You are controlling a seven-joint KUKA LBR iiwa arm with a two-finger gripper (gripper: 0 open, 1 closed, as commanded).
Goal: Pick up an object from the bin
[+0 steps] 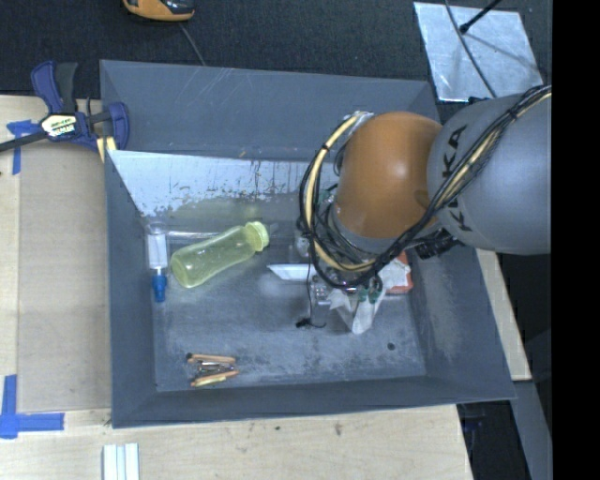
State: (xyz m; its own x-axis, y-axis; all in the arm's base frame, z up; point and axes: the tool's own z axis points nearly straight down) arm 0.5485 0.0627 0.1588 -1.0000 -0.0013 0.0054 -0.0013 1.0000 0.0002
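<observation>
The arm [497,178] is a grey tube with black lettering. An orange dome [384,173] caps its wrist, ringed by looping black and yellow cables [314,202], with a small metal gripper [317,305].

Dark floor [281,37] runs across the top of the frame; a crinkled silver sheet [478,52] lies at upper right, an orange-and-black object [159,7] at the top edge.

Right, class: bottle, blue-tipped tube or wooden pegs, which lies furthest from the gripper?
The blue-tipped tube, by the bin's left wall; the yellow bottle and wooden pegs lie nearer the gripper.
</observation>
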